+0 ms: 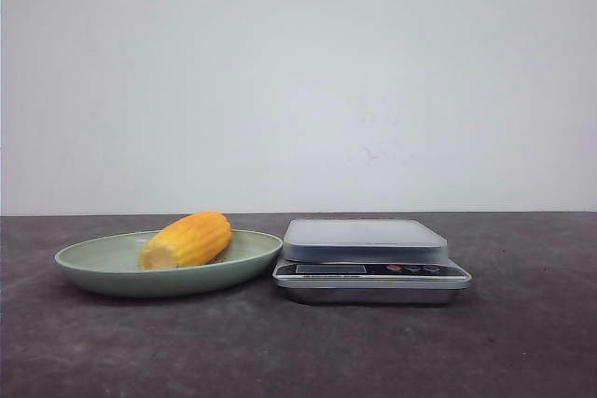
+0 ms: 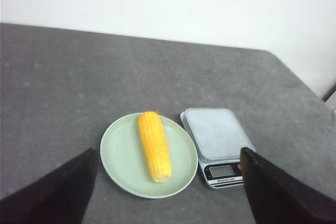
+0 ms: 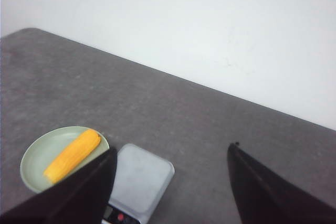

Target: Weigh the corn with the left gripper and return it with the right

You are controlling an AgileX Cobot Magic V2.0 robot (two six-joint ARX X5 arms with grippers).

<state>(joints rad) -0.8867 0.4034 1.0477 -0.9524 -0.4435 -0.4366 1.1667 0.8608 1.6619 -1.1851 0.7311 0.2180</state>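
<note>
The yellow-orange corn (image 1: 187,240) lies on a pale green plate (image 1: 93,267) at the left of the table, its paler cut end toward me. It also shows in the left wrist view (image 2: 154,146) and the right wrist view (image 3: 72,155). A grey kitchen scale (image 1: 366,240) stands right of the plate with nothing on its platform. My left gripper (image 2: 169,153) is open and empty, high above the plate. My right gripper (image 3: 171,153) is open and empty, high above the scale (image 3: 142,179). Neither gripper shows in the front view.
The dark grey table (image 1: 522,342) ends at a white wall behind. The table's right edge shows in the left wrist view (image 2: 302,85). The scale's display and red button face me (image 2: 223,170).
</note>
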